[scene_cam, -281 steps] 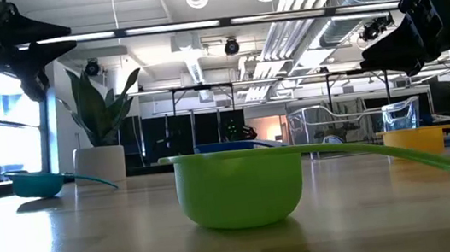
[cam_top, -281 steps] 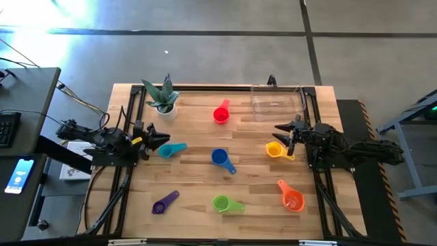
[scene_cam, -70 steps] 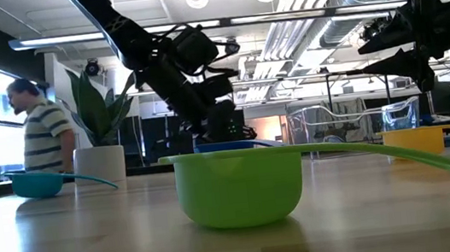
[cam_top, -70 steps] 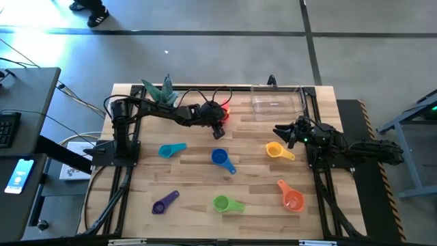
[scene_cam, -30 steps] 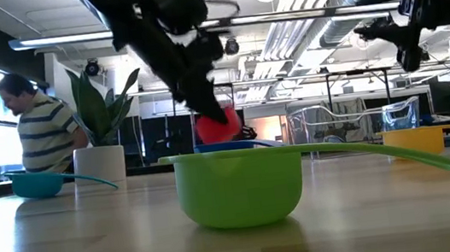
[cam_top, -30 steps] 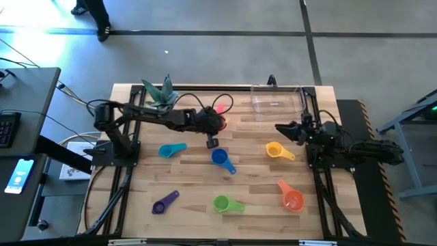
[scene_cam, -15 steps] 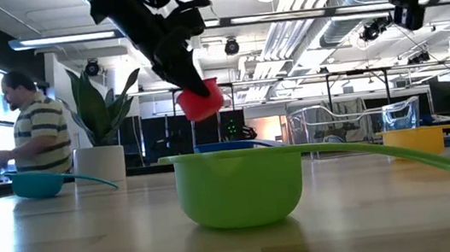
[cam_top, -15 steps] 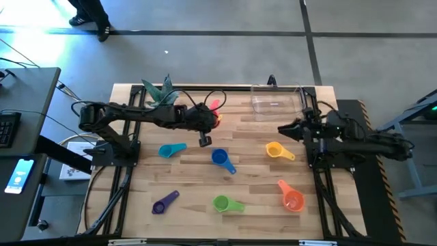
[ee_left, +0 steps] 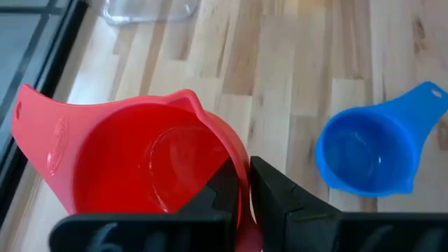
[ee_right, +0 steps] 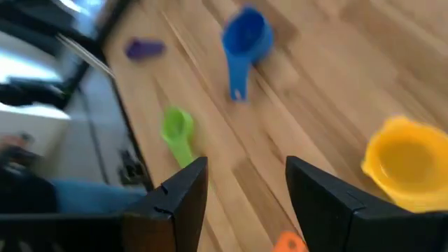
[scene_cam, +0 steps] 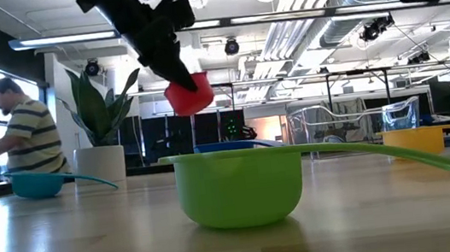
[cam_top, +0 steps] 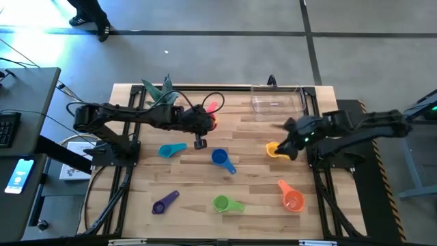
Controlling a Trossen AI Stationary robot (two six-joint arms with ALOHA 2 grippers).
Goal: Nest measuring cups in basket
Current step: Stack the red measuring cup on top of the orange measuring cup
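the left gripper [ee_left: 241, 183], pinching the red cup [ee_left: 147, 164] aloft mid-table, looks mid-carry and next needs the empty basket [cam_top: 276, 101] (far right corner), while the right gripper [ee_right: 245, 189] hovers wide near the yellow cup [ee_right: 407, 162].

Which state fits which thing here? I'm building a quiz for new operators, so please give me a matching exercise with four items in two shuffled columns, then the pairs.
Things:
1. red plastic measuring cup
2. yellow plastic measuring cup
3. clear plastic rectangular basket
4. green plastic measuring cup

States:
A. lying on the wood table, just under the right tool, whose fingers are apart
B. holding no cups
C. clamped by its rim in the left tool, lifted off the table
D. resting on the table at the front edge

Pairs: 1-C, 2-A, 3-B, 4-D
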